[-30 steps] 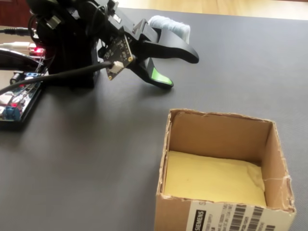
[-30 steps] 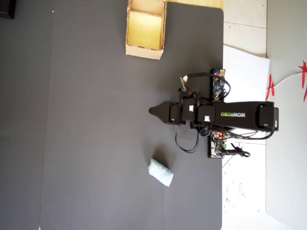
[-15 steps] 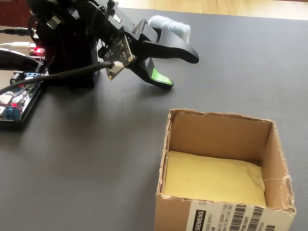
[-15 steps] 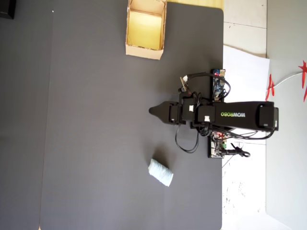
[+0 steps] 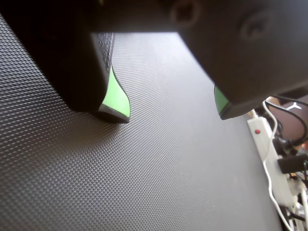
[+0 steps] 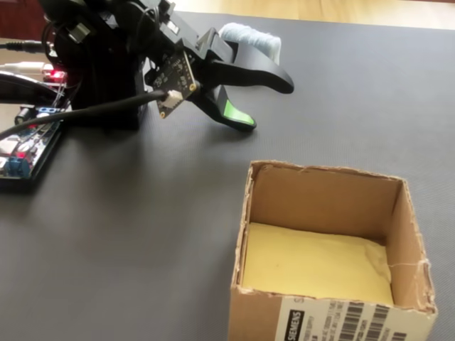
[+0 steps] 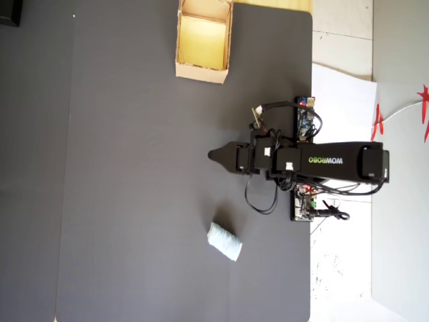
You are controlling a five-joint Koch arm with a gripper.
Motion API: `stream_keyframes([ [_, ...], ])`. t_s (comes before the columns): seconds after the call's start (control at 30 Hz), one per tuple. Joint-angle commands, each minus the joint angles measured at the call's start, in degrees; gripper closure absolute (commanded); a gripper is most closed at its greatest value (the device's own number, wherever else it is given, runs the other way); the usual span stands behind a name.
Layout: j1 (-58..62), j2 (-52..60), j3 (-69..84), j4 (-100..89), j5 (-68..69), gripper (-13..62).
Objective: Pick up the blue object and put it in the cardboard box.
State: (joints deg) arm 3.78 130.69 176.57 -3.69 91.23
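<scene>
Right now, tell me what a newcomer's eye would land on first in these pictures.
The black arm with its green-padded gripper, jaws apart and empty, poised low over the dark mat. Next, the open cardboard box with its yellowish floor, nearest the camera in the fixed view and at the mat's top edge in the overhead view. The pale blue object lies alone on the mat, apart from both.

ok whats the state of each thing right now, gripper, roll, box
gripper: open, empty, just above the mat
roll: lying on its side on the mat, apart from the gripper
box: upright, open on top, nothing inside but its yellow floor
</scene>
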Motion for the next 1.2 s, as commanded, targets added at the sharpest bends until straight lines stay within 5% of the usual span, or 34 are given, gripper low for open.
stream_keyframes([
  [0.0, -0.7, 4.8, 2.0, 5.9, 1.2, 15.7],
  [0.7, -32.6, 4.9, 1.6, 6.3, 10.6, 15.8],
  [1.17, -42.3, 4.7, -4.9, 14.1, 13.4, 15.8],
])
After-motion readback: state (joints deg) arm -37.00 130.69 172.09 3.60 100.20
